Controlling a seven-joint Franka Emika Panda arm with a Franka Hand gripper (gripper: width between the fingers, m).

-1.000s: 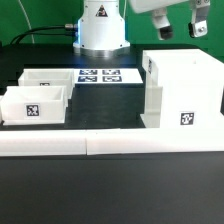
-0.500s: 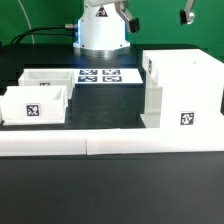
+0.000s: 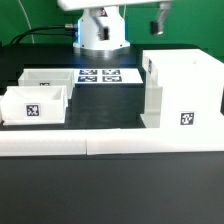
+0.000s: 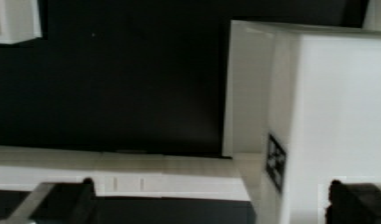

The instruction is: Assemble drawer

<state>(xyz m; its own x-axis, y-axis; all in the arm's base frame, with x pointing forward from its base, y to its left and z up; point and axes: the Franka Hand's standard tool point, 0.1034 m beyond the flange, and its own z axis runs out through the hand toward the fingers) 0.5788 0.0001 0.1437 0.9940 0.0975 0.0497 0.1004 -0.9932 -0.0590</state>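
Note:
The large white drawer housing [image 3: 185, 85] stands upright at the exterior view's right, with a tag on its front. Two small open-topped trays sit at the left, one in front [image 3: 35, 105] and one behind it [image 3: 50, 80]. My gripper [image 4: 208, 205] is high above the table. In the exterior view its white body shows at the top edge, with one dark finger above the housing and one in front of the robot base. In the wrist view the jaws stand wide apart and empty. The housing [image 4: 320, 100] lies below them and a tray corner [image 4: 13, 20] shows far off.
The long low white border rail [image 3: 110, 143] runs along the front and also shows in the wrist view [image 4: 98, 170]. The marker board [image 3: 100, 75] lies flat in front of the robot base [image 3: 100, 30]. The table top is black.
The gripper has moved toward the exterior view's left. The housing and trays have not moved.

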